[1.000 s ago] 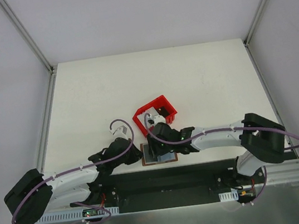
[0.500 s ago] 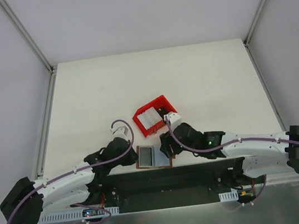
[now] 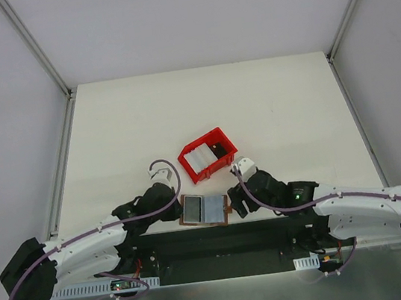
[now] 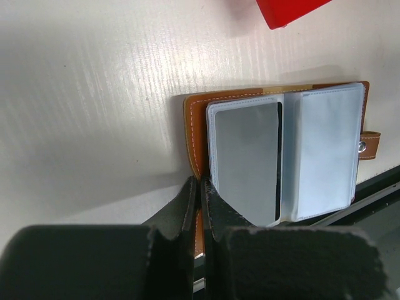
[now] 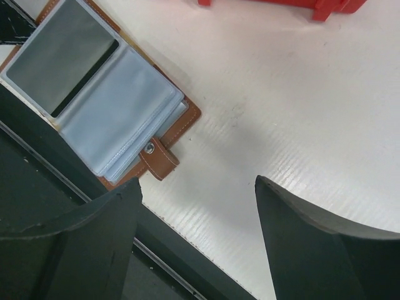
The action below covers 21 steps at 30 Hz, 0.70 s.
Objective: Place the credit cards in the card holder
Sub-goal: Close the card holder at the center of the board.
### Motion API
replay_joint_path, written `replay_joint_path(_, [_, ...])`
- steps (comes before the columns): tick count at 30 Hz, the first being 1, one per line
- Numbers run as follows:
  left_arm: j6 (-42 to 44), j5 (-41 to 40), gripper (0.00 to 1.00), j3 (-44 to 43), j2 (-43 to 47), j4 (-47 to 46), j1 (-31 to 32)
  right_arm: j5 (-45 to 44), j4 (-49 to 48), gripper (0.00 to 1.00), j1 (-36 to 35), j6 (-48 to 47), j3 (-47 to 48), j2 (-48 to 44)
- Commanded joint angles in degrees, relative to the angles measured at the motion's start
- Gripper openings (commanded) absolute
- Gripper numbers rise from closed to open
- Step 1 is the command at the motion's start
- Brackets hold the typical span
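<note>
Your left pincer (image 4: 201, 194) is clamped on the brown cover of the holder (image 3: 204, 210), which lies open at the desk's (image 3: 179, 108) near edge. Your right pincer (image 5: 197, 187) gapes wide and empty just beside it. One card (image 4: 247, 159) sits sleeved. Next, fetch another from the tray (image 3: 221, 163); its pale cards (image 3: 196, 162) I cannot count. One holder, one tray.

Open card holder (image 3: 204, 210) btwn L claw (image 3: 179, 210), R claw (image 3: 235, 207) — red tray (image 3: 220, 164) w/ cards (image 3: 197, 162) behind.

Bright, even lighting with soft shadows; close foreground slightly blurred
</note>
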<state>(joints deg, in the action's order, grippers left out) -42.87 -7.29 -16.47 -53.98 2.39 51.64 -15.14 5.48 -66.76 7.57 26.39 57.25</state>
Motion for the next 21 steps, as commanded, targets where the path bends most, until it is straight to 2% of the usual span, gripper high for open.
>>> replay_joint_path(1, [-1.9,-2.1,0.00,0.3,2.5,4.5,-0.7,-0.6,2.2,0.76,0.3,-2.6,0.2,-5.7])
replay_joint_path(7, [0.9,-4.3,0.00,-0.9,3.5,6.8,-0.8,-0.2,-3.4,0.76,0.5,-7.1,-4.8,-9.7])
replay_joint_path(15, [0.7,-6.2,0.00,-0.1,4.0,6.8,-1.0,-3.8,-1.9,0.74,1.4,-14.9,-5.5,-9.4])
replay_joint_path(21, [-0.2,-7.5,0.00,-1.4,2.8,6.9,-0.9,0.6,-3.3,0.70,3.7,-15.4,-6.3,-8.9])
